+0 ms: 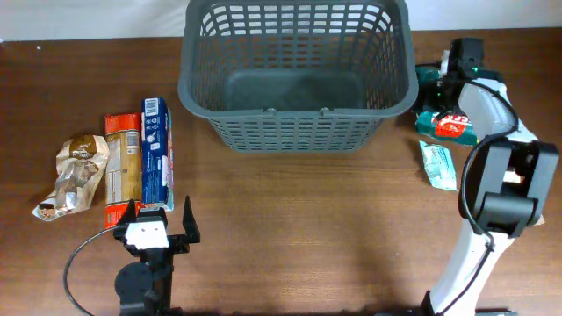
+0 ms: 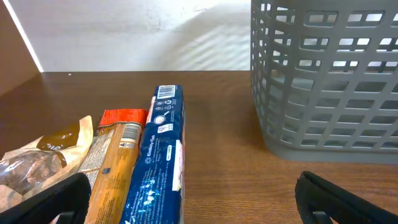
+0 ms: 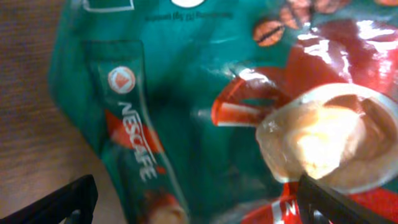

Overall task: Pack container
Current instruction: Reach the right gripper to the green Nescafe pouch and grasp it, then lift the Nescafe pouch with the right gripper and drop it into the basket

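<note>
The container [image 1: 299,132], a large dark grey lattice basket, stands empty at the back middle; its wall shows in the left wrist view [image 2: 329,93]. My right gripper [image 1: 443,88] is open, low over a green and red Nescafe packet [image 1: 450,125] just right of the basket. In the right wrist view the jaws [image 3: 196,202] straddle that packet [image 3: 186,112], which fills the frame. My left gripper [image 1: 160,211] is open and empty at the front left; in its wrist view its fingers [image 2: 193,205] sit just short of a blue packet [image 2: 158,162].
At the left lie the blue packet [image 1: 155,158], an orange-brown packet [image 1: 121,167] and a crumpled brown bag [image 1: 75,171], side by side. A pale green packet [image 1: 437,164] lies right of the basket, nearer the front. The table's far edge meets a white wall.
</note>
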{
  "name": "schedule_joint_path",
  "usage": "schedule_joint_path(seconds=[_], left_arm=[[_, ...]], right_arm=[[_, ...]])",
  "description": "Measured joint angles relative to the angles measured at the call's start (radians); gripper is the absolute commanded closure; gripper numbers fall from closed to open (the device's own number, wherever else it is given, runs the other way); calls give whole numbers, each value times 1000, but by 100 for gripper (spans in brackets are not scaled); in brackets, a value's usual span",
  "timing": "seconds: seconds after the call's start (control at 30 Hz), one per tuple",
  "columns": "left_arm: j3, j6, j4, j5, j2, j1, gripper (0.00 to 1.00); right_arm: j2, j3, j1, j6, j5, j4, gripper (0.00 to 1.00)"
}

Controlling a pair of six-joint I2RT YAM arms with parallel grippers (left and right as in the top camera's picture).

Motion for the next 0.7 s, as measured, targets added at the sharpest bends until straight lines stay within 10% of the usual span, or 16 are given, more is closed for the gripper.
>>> schedule_joint_path(seconds=[0.07,0.17,0.23,0.7], left_arm=[[0,0,0,0,0,0,1],[0,0,0,0,0,0,1],[0,0,0,0,0,0,1],[0,0,0,0,0,0,1]], right_arm=[[16,8,1,-5,19,16,6],[41,27,1,-16,45,33,79],[52,36,-3,-21,68,33,97],[60,135,-10,-25,64,-131,96]])
